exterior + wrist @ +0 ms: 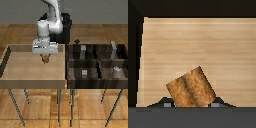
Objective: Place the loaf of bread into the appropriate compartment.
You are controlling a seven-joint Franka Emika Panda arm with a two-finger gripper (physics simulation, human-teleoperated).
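Gripper point(45, 56) sits above the light-tan tray point(15, 75), near the tray's far edge and toward the exterior view's right. Loaf of bread point(46, 59) is pinched between the fingers, clear of the tray floor as far as the coarse render shows. In the wrist view the loaf point(190, 89) is tilted, and the fingertips point(164, 103) are closed in to its width, one at either lower corner. The dark-brown divided bin point(97, 62) stands beside the tray on the exterior view's right, holding small pale-grey blocks point(84, 73) in several cells.
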